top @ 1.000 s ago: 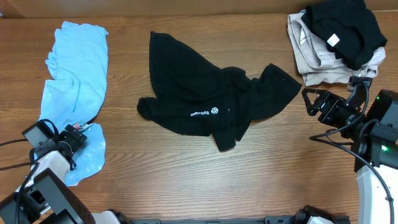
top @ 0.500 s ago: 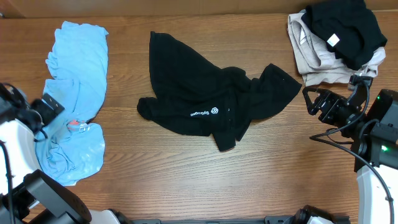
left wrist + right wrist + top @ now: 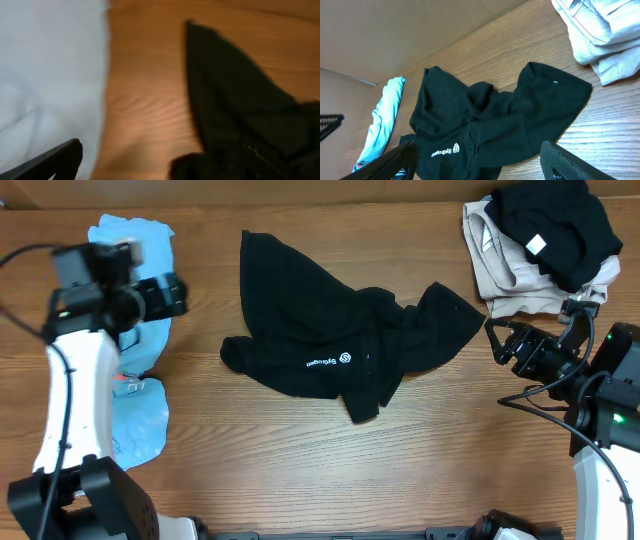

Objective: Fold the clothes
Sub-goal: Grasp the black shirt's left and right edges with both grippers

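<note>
Approach step. My left claw [image 3: 168,294], spread and empty, hung above the light blue garment [image 3: 140,415]; my right claw [image 3: 497,345], also spread, hovered just beside the crumpled black garment [image 3: 330,330]. Next, I judged, a hem needed pinching and pulling flat.

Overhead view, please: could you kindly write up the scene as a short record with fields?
surface: wooden table
centre: black garment, crumpled, unfolded, white logo facing up
left side: light blue garment, rumpled, unfolded
top right of view: beige garment with a second black garment lying on it
left gripper: open, empty, over the light blue garment's right edge
right gripper: open, empty, just right of the black garment
folding: not yet begun
</note>
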`<state>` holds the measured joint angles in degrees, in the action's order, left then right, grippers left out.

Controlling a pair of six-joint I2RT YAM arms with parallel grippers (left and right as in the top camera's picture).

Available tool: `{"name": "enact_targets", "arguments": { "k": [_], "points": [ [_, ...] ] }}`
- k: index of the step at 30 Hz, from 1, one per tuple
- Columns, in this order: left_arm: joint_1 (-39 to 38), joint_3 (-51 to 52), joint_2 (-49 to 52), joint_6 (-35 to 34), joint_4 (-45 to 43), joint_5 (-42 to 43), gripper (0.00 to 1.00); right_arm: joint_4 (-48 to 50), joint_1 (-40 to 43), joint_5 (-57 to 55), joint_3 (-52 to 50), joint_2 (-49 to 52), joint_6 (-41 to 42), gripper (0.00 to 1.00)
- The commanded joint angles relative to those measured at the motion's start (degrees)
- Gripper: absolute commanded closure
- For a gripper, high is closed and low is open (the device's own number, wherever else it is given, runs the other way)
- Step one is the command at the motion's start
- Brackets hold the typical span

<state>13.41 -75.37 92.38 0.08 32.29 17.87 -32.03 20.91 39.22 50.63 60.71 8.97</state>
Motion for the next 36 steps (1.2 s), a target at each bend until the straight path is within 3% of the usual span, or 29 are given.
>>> {"name": "enact_targets", "arguments": {
  "k": [1,10,15,22,30,36],
  "points": [
    [-6.03,-1.18,0.15,3.85,-3.30,1.25,0.00,0.33,-0.35,0.98,1.18,-0.13,-0.33,0.18],
    [-12.48,-1.20,0.20,4.26,-7.89,1.07,0.00,-0.46,-0.48,0.90,1.18,-0.11,-0.37,0.19],
    [-13.44,-1.18,2.54,4.24,-7.17,1.22,0.00,-0.22,-5.92,-2.19,1.18,2.16,-0.11,0.20],
    [-13.44,-1.18,7.76,4.04,-5.35,1.20,0.00,1.38,-20.06,-14.82,1.18,12.33,1.92,0.20],
    [-14.29,-1.18,11.26,4.04,-5.33,1.18,0.00,7.43,-28.17,-19.30,1.18,25.31,4.85,0.21],
    [-14.25,-1.18,11.52,4.07,-5.57,-0.31,0.00,8.74,-31.43,-21.11,1.18,31.95,6.43,0.34]
  ]
}}
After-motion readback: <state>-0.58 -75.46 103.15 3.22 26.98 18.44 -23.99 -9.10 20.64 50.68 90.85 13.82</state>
